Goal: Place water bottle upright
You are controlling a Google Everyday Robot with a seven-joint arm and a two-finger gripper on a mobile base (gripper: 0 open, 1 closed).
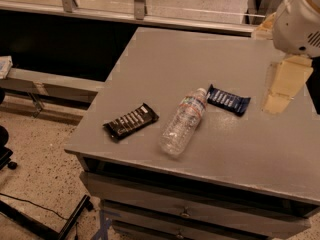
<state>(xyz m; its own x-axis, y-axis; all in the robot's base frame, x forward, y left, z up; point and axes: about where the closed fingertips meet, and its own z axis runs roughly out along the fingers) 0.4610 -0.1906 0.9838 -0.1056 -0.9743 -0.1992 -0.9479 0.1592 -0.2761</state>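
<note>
The water bottle [183, 121] is clear ribbed plastic with a white cap and lies on its side near the front of the grey table [165, 64]. Its cap points to the far right, toward a dark blue snack bar. My gripper [281, 89] hangs over the right side of the table, to the right of the bottle and well apart from it. It holds nothing that I can see.
A black snack bar [131, 121] lies left of the bottle. A dark blue snack bar [228, 100] lies just beyond the cap. The table's front edge [185, 166] is close to the bottle's base, with drawers below. A metal railing runs behind the table.
</note>
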